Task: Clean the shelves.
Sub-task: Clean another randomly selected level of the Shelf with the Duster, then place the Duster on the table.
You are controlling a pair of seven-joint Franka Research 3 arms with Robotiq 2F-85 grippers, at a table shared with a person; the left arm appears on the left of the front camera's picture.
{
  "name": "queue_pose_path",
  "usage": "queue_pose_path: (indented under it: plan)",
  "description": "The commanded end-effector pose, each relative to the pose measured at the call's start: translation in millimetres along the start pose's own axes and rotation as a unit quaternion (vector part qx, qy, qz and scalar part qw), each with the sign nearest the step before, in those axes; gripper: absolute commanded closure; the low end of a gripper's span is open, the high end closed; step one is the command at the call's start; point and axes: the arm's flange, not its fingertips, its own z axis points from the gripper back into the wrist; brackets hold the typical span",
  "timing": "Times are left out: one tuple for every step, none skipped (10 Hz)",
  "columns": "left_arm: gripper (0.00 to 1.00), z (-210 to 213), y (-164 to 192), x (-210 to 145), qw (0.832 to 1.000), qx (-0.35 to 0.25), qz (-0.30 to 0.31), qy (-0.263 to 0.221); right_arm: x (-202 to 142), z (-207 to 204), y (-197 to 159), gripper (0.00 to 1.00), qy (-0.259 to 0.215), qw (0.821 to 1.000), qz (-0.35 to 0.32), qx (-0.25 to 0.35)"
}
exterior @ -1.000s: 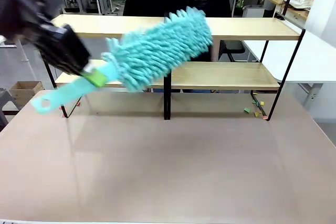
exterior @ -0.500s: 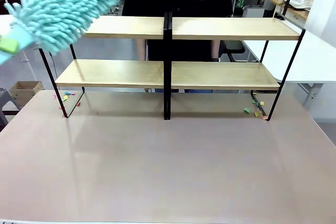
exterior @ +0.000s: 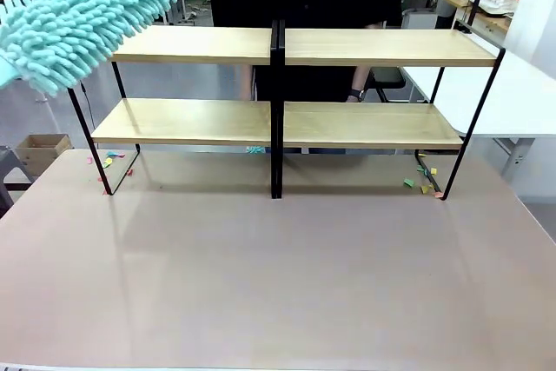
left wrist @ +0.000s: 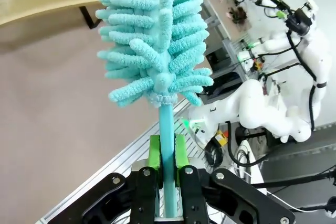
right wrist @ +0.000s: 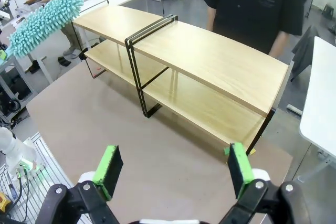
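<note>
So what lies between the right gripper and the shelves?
Bare tabletop in the right wrist view, from the open right gripper to the shelves.

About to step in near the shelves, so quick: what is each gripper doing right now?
Left gripper: shut on the fluffy turquoise microfibre duster, clamped on its handle.
Right gripper: open, holding nothing.

Shelves [exterior: 282, 123]: two-tier rack, light-wood boards, thin black frame, two units joined at centre, upright at worktop's far edge.
</note>
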Motion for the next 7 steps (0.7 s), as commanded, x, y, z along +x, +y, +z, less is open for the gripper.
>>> queue_pose_path:
  plan:
    - [0.87,-1.6,-10.7,1.1,1.000,-0.001,-0.012,-0.005,0.3,-0.7,0.4,0.00,-0.001,1.000,0.000,0.001]
    - [0.87,-1.6,-10.7,1.1,1.000,-0.001,-0.012,-0.005,0.3,-0.7,0.4,0.00,-0.001,1.000,0.000,0.001]
    - [0.87,-1.6,-10.7,1.1,1.000,-0.001,-0.012,-0.005,0.3,-0.7,0.4,0.00,-0.001,1.000,0.000,0.001]
    - [0.87,-1.6,-10.7,1.1,1.000,-0.001,-0.012,-0.005,0.3,-0.7,0.4,0.00,-0.001,1.000,0.000,0.001]
    - [0.87,-1.6,-10.7,1.1,1.000,-0.001,-0.012,-0.005,0.3,-0.7,0.4,0.00,-0.001,1.000,0.000,0.001]
    - [0.87,-1.6,-10.7,1.1,1.000,-0.001,-0.012,-0.005,0.3,-0.7,0.4,0.00,-0.001,1.000,0.000,0.001]
    - [0.87,-1.6,-10.7,1.1,1.000,-0.001,-0.012,-0.005,0.3,-0.7,0.4,0.00,-0.001,1.000,0.000,0.001]
